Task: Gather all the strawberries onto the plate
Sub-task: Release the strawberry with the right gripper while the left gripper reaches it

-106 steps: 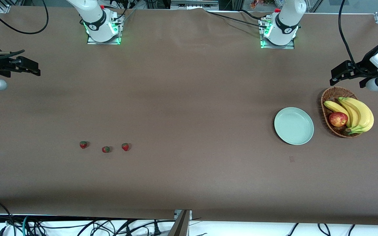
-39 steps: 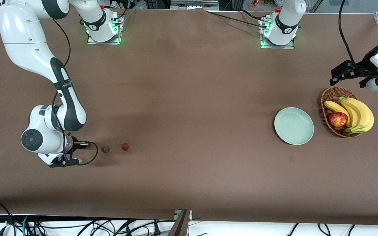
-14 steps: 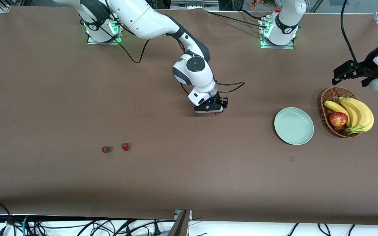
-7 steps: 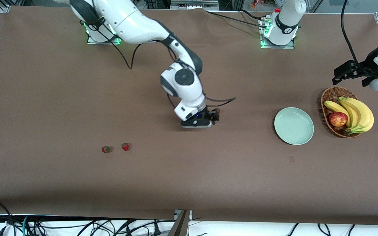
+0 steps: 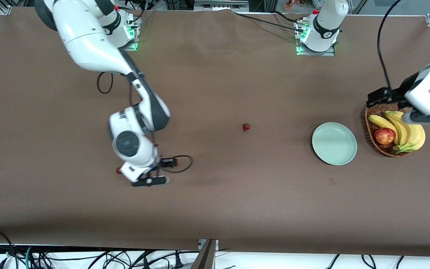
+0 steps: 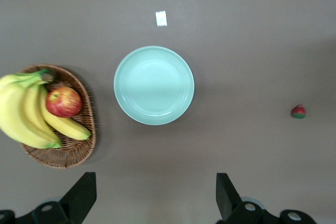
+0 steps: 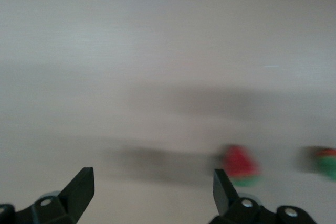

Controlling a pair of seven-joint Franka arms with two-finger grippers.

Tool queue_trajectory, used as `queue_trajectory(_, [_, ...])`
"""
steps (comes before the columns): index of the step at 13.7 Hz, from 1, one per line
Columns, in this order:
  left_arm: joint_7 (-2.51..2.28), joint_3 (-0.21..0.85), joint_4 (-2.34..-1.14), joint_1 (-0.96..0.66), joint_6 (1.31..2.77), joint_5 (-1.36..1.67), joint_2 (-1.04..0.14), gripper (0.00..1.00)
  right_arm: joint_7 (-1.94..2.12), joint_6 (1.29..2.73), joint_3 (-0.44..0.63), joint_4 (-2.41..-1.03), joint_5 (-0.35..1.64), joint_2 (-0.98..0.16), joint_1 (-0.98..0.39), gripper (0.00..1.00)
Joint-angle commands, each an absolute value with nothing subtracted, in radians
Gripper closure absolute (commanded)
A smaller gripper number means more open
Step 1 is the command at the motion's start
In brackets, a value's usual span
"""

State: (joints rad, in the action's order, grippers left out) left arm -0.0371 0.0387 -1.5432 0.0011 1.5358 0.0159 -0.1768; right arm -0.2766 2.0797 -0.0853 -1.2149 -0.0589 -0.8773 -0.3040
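One strawberry (image 5: 246,127) lies on the bare table, between the two other berries and the mint-green plate (image 5: 334,143), apart from the plate. My right gripper (image 5: 147,176) hangs open and empty low over the two other strawberries. In the right wrist view its open gripper (image 7: 151,195) has one strawberry (image 7: 240,163) beside one finger and another (image 7: 328,161) further along. In the front view only one of these (image 5: 118,170) peeks out beside the wrist. My left gripper (image 5: 379,98) is open and empty, high near the basket. The left wrist view shows the open gripper (image 6: 155,203), the empty plate (image 6: 154,85) and the lone strawberry (image 6: 298,111).
A wicker basket (image 5: 373,112) with bananas (image 5: 409,129) and a red apple (image 5: 384,136) stands beside the plate at the left arm's end. It also shows in the left wrist view (image 6: 79,156). A small tag (image 5: 331,181) lies nearer the front camera than the plate.
My right gripper let go of a strawberry mid-table and swung back over the two other berries. My left arm shifted over the basket.
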Motion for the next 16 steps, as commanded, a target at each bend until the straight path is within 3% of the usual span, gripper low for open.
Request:
queue_trajectory(1, [-0.125, 0.049, -1.467, -0.053, 1.538, 0.008, -0.305, 0.0, -0.203, 1.996, -0.089, -1.23, -0.08, -0.842, -0.244, 0.0])
queue_trajectory(4, [-0.161, 0.046, -1.451, -0.174, 1.561, 0.006, -0.402, 0.0, -0.082, 1.915, -0.06, -1.233, -0.08, -0.841, -0.154, 0.0])
queue_trajectory(8, [-0.229, 0.048, -1.476, -0.241, 1.661, 0.11, -0.492, 0.0, -0.028, 1.931, -0.061, -1.25, -0.067, -0.867, -0.071, 0.0])
queue_trajectory(13, [-0.323, 0.048, -1.545, -0.379, 1.88, 0.124, -0.571, 0.0, -0.044, 1.971, -0.063, -1.25, -0.066, -0.884, -0.089, 0.0])
queue_trajectory(16, [-0.428, 0.046, -1.664, -0.48, 2.072, 0.107, -0.583, 0.0, -0.043, 1.991, -0.067, -1.258, -0.064, -0.89, -0.094, 0.0])
